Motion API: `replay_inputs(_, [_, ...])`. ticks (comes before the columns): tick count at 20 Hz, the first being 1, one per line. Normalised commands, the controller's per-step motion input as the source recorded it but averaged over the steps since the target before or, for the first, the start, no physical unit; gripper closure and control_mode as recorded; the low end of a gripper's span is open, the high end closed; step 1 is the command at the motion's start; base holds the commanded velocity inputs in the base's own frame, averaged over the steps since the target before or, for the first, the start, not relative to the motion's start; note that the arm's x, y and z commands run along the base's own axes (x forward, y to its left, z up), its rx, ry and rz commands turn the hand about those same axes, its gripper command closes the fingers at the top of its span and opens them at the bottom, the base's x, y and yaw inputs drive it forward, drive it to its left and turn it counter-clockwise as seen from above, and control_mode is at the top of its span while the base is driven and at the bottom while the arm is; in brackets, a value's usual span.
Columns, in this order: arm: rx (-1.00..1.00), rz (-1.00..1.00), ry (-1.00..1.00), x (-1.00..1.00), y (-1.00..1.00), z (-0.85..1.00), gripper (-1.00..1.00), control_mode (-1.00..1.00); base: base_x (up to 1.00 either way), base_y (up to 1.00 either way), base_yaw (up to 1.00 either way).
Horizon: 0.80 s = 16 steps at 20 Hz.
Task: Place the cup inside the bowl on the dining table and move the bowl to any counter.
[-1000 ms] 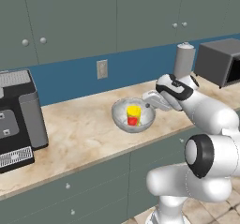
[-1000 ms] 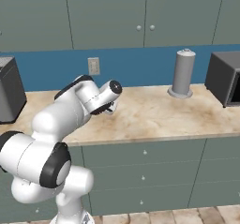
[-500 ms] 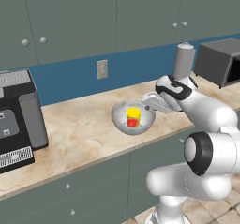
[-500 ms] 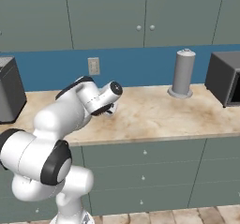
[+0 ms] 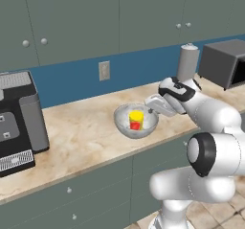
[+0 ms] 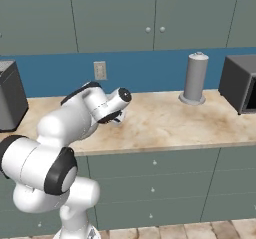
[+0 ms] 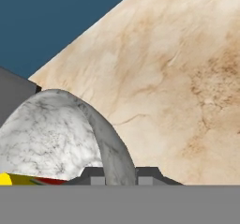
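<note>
The gripper (image 5: 152, 111) sits at the right-hand rim of the bowl (image 5: 125, 127), and in the hand view its two dark finger tips (image 7: 93, 175) stand one on each side of the bowl's curved wall, one inside and one outside, closed onto that rim; only their very tops rise above the bottom of that view, so the contact itself is hard to make out. In the left base view the fingers are small and partly lost against the rim, and the white hand behind them covers the counter (image 5: 86, 127) just beyond. In the right base view the arm's own forearm and wrist stand in front of the gripper and the bowl, hiding both. The cup (image 5: 136, 120) stands upright inside the bowl, just beside the gripper on the far side of the rim from the hand, its red patch low on the side facing the camera; in the hand view merely a sliver of yellow and red shows at the lower left corner, cut off by the picture edge. The bowl rests on the counter, directly under and ahead of the fingers. Farther from the hand, a grey cylinder canister (image 6: 195, 78) stands by the blue wall, a dark microwave (image 6: 240, 83) is cut off at the picture edge, and a coffee machine (image 5: 19, 122) stands well beyond the bowl.
</note>
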Motion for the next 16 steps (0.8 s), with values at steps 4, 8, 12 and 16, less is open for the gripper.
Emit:
replay_inputs(4, [0.00,0.00,-0.01,0.04,0.01,-0.11,1.00,-1.00,0.00,0.00,0.00])
replay_inputs(8, [0.00,0.00,-0.02,0.12,0.10,0.00,1.00,-1.00,0.00,0.00,0.00])
replay_inputs(12, [0.00,0.00,-0.01,0.16,0.11,0.00,1.00,-1.00,0.00,0.00,0.00])
replay_inputs(16, [0.00,0.00,0.00,0.21,0.15,0.00,1.00,-1.00,0.00,0.00,0.00])
